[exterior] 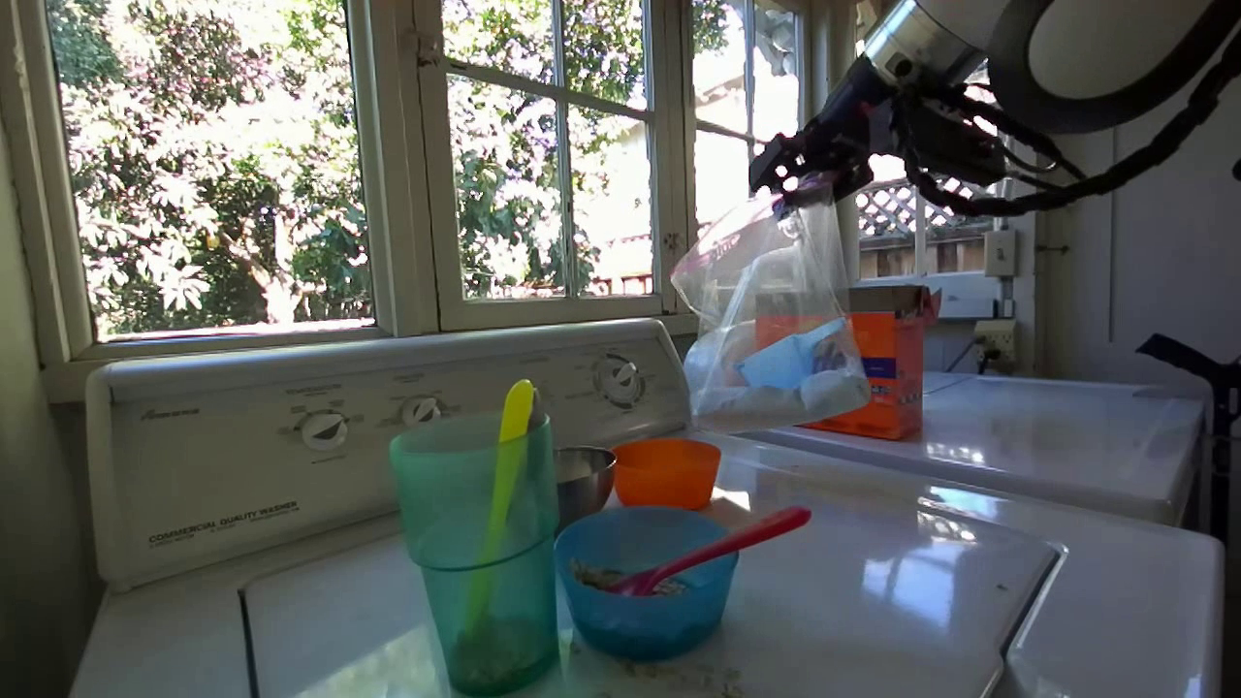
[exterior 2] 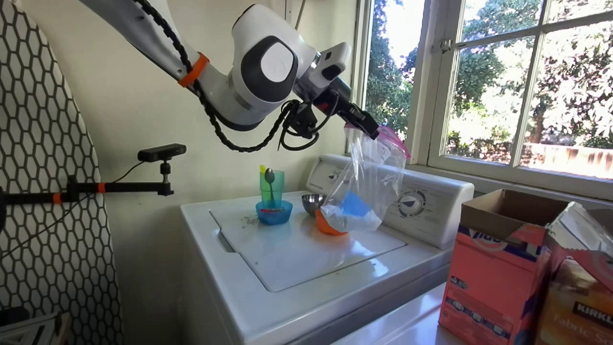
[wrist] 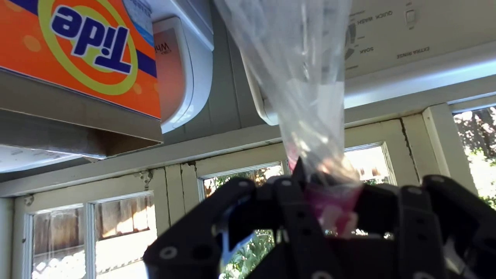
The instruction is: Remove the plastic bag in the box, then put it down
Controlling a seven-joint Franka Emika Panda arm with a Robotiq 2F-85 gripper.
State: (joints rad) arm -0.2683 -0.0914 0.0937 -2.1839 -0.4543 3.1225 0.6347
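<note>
The clear plastic bag (exterior: 776,291) with its pink-purple zip strip hangs from my gripper (exterior: 783,189), outside the box. It holds something white and light blue at its bottom. It also hangs in the air in an exterior view (exterior 2: 371,177), seen in front of the orange bowl. In the wrist view the bag (wrist: 302,58) runs up from between the fingers of my gripper (wrist: 329,193), shut on its pink top edge. The open-topped orange Tide box (exterior 2: 488,282) stands apart from the bag; it also shows behind the bag (exterior: 897,359) and in the wrist view (wrist: 89,46).
On the white washer (exterior: 873,620) stand a green cup (exterior: 475,601), a blue bowl (exterior: 645,620) with a red spoon, an orange bowl (exterior: 669,473) and a metal bowl (exterior: 585,480). A Kirkland box (exterior 2: 574,311) stands beside the Tide box. The control panel (exterior: 242,456) and windows rise behind.
</note>
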